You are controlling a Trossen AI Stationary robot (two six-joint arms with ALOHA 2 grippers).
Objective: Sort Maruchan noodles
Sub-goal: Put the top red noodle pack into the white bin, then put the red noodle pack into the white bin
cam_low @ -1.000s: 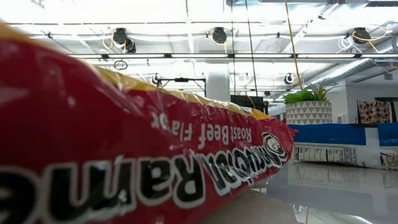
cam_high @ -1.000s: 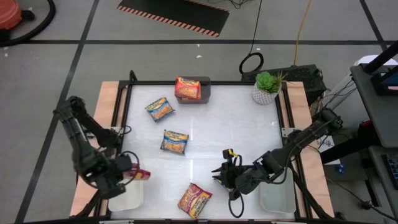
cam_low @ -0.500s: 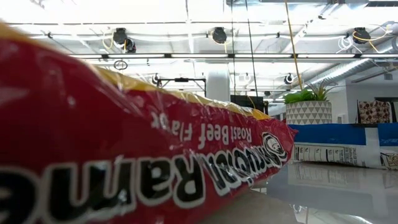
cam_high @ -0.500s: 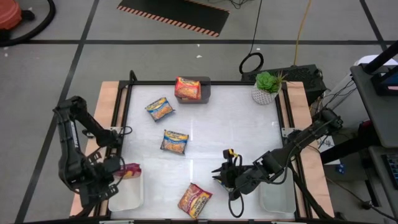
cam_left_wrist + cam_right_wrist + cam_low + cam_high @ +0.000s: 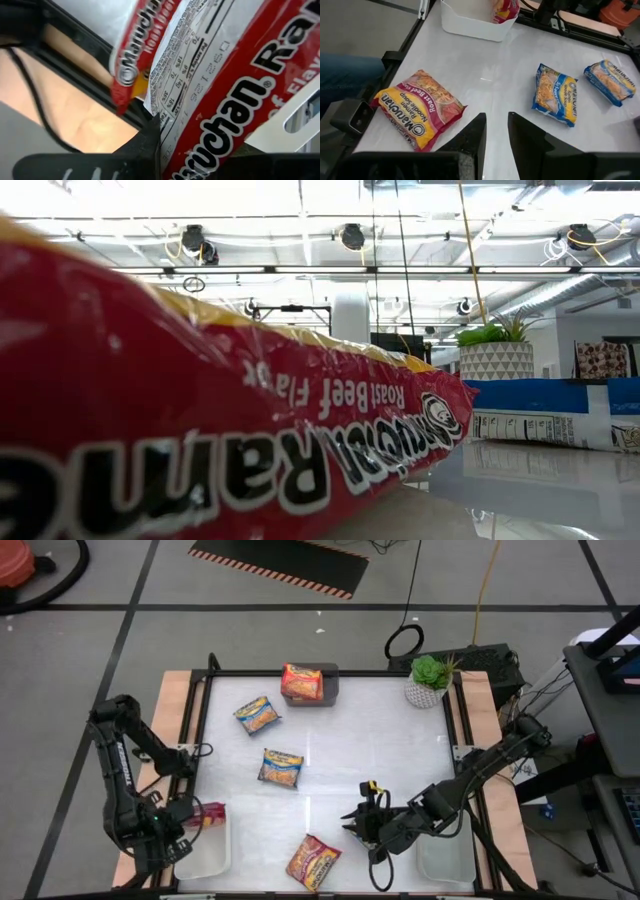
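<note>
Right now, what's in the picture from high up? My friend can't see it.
The left hand holds a red noodle packet over a white tray. The right hand waits above the table, where two blue packets and a red one lie loose.

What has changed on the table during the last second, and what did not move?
The left tool, shut on a red plastic ramen packet, shifted a little and sank lower above the white rectangular tray at the left front corner. The right tool, open, and the other packets stayed in place.
</note>
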